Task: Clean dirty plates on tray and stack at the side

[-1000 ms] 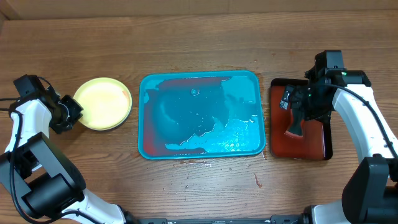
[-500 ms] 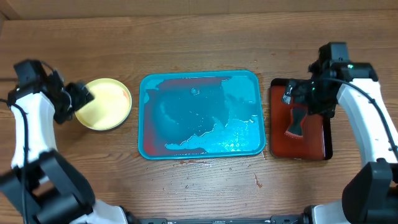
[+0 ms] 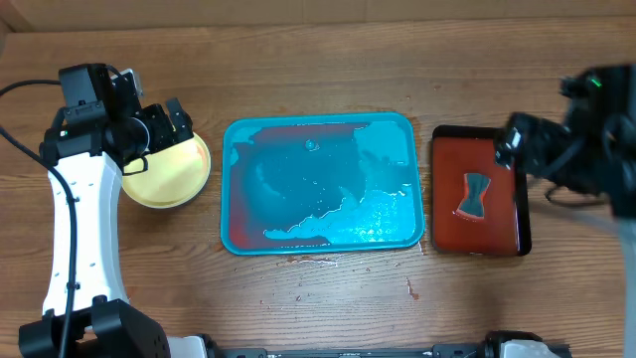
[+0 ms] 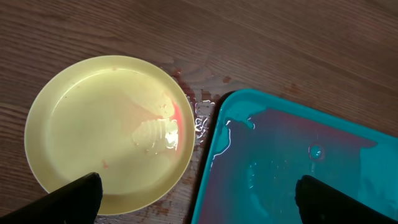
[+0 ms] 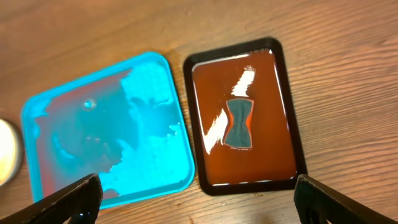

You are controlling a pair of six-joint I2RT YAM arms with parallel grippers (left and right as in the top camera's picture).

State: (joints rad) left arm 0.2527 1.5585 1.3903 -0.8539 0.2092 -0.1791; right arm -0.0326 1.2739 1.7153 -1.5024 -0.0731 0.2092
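Note:
A pale yellow plate [image 3: 167, 171] with a red smear near its right rim lies on the table left of the tray; whether others lie under it I cannot tell. The turquoise tray [image 3: 318, 184] holds only a film of reddish water. My left gripper [image 3: 177, 121] hovers open above the plate's far right edge, holding nothing. In the left wrist view the plate [image 4: 106, 130] and the tray's corner [image 4: 298, 162] lie below the gripper [image 4: 200, 202]. My right gripper [image 3: 527, 144] is open and blurred at the far right; from it [image 5: 199, 199] I look down on the tray [image 5: 106, 130].
A dark red, black-rimmed tray [image 3: 502, 224] sits right of the turquoise one, with a dark hourglass-shaped pad [image 3: 474, 194] lying in it, also seen in the right wrist view [image 5: 239, 121]. Red drips spot the wood by the turquoise tray's front edge [image 3: 409, 288].
My left gripper let go at the plate's left rim, opened wide and swung up and right over the plate. The right arm pulled up and right, off the red tray.

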